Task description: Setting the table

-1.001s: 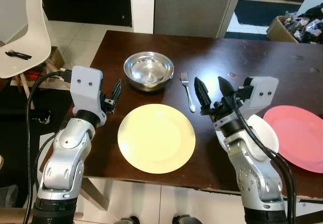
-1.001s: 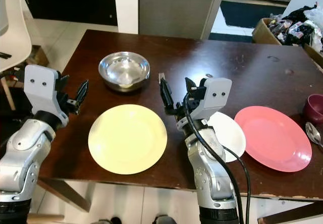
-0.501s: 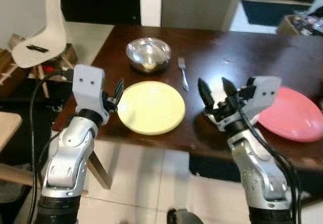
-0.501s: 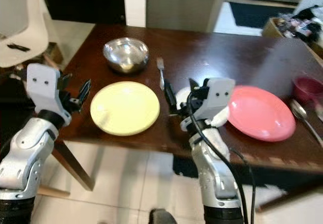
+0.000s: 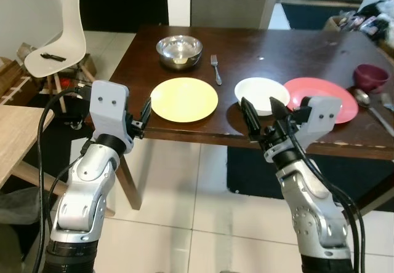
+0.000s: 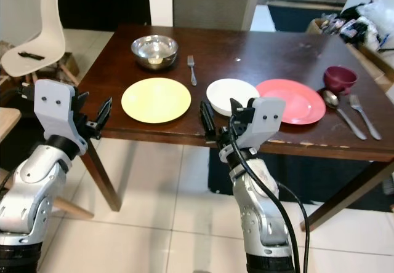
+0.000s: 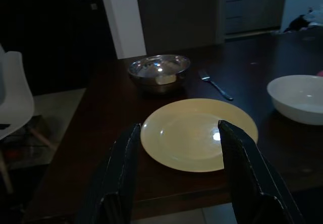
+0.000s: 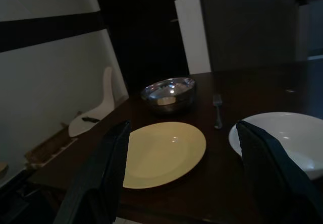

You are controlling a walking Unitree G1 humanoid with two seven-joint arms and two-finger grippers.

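On the glossy dark wooden table (image 6: 258, 51), round yellow plate (image 6: 156, 99) and steel bowl (image 6: 154, 51); both claws spread, empty

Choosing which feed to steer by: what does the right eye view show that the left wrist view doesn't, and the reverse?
Right eye view adds: pink plate, maroon bowl, spoon and far fork on the table's right side, plus the right gripper, open. Left wrist view adds: the look along the open left gripper, framing the yellow plate. Both: yellow plate, steel bowl, near fork, white bowl, white chair.
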